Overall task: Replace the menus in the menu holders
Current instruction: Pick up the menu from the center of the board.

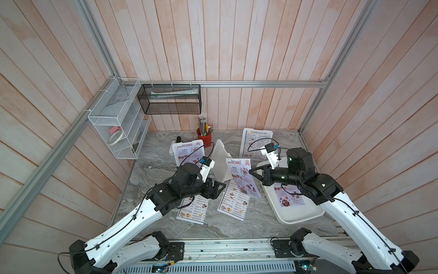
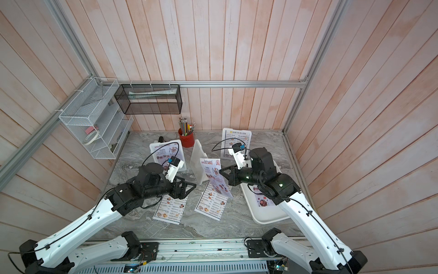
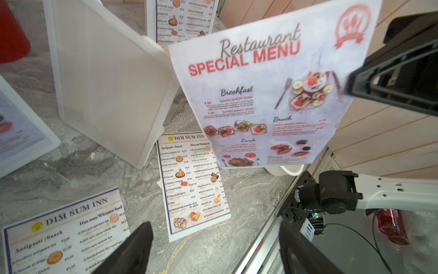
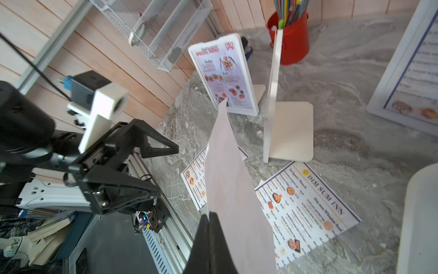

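Paper headed SPECIAL MENU [image 1: 241, 176] hangs above the middle of the worktop [image 1: 147, 187], pinched at its right edge by the right tool [image 1: 251, 171], just beside the empty menu holder [image 1: 220, 159] it likely goes into, while the left tool [image 1: 221, 187] sits near, jaws apart, maybe to help.

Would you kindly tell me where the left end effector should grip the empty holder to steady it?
Probably the top edge of its thin panel, from above: the holder stands upright on its stand, its top free, while the right end effector holds a Special Menu beside it. The open left end effector can straddle it.
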You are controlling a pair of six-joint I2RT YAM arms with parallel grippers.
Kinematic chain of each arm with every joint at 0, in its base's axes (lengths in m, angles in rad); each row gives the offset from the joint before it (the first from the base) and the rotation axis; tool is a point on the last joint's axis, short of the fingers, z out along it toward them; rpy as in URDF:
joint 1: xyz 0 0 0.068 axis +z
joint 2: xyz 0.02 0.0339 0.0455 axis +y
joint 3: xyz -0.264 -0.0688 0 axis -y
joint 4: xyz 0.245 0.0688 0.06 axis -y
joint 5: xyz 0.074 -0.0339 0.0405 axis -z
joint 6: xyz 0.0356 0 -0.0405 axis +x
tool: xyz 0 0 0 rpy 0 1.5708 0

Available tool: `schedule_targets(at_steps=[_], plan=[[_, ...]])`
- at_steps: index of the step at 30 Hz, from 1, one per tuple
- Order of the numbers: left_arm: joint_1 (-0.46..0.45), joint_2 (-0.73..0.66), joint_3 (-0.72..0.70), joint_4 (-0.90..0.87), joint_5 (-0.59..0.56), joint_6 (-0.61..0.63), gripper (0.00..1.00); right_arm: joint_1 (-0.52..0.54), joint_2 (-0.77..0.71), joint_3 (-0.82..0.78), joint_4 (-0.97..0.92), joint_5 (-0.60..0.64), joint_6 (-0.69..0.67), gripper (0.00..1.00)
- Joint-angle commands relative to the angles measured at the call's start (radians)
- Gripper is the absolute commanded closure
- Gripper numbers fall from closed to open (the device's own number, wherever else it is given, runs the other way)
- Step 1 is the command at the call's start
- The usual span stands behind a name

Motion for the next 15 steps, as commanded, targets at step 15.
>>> schedule_targets(at_steps=[15], plan=[[0.182,0.205,0.123,0.354,0.484,0.174,0.11,-0.072,0.086,0.189,0.070,-0.263,0.025,1.00]])
